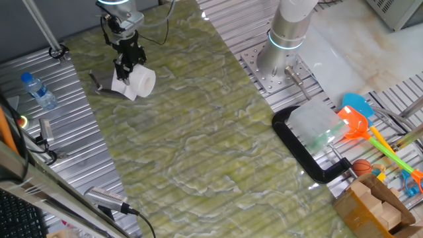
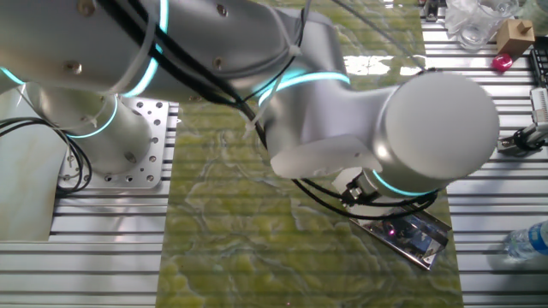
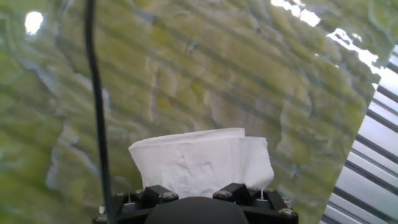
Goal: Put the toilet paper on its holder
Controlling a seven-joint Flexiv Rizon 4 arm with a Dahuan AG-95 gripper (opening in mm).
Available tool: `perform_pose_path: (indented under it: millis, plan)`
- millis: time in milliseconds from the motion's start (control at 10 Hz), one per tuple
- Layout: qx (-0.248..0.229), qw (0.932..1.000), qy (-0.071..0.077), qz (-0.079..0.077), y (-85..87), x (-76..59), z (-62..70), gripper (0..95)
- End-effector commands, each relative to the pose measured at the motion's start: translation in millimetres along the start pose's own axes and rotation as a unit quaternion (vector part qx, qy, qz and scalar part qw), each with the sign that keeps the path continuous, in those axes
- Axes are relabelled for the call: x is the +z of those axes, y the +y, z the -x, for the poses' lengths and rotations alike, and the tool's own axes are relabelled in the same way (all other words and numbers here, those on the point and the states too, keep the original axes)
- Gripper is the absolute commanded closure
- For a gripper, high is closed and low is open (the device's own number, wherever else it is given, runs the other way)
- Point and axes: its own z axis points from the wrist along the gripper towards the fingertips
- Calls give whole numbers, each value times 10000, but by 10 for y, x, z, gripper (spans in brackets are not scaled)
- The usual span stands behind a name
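The toilet paper [image 1: 140,80] is a plump white roll at the far left of the green mat, seen end-on. My gripper [image 1: 125,66] comes down from above and is shut on the roll's left side. The holder [image 1: 104,88], a small dark plate with a thin rod, lies just left of and under the roll; I cannot tell whether they touch. In the hand view the toilet paper [image 3: 202,158] fills the space in front of my gripper [image 3: 199,190], with the mat behind it. The arm hides most of the roll in the other fixed view.
A clear water bottle [image 1: 38,90] lies on the metal slats to the left. A big black C-shaped frame [image 1: 307,155] sits at the mat's right edge near the arm's base [image 1: 284,46]. Bright toys [image 1: 360,119] crowd the far right. A grey camera sits front left.
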Motion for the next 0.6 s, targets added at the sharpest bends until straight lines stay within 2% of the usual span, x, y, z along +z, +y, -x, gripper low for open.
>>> perform_pose_path:
  millis: [100, 300, 600]
  plan:
    - [-177, 9998, 39, 29, -7, -43, -21, 950]
    - [-291, 9996, 38, 16, -16, -73, -80, 950]
    - [-454, 9990, 34, -8, -14, -51, -232, 950]
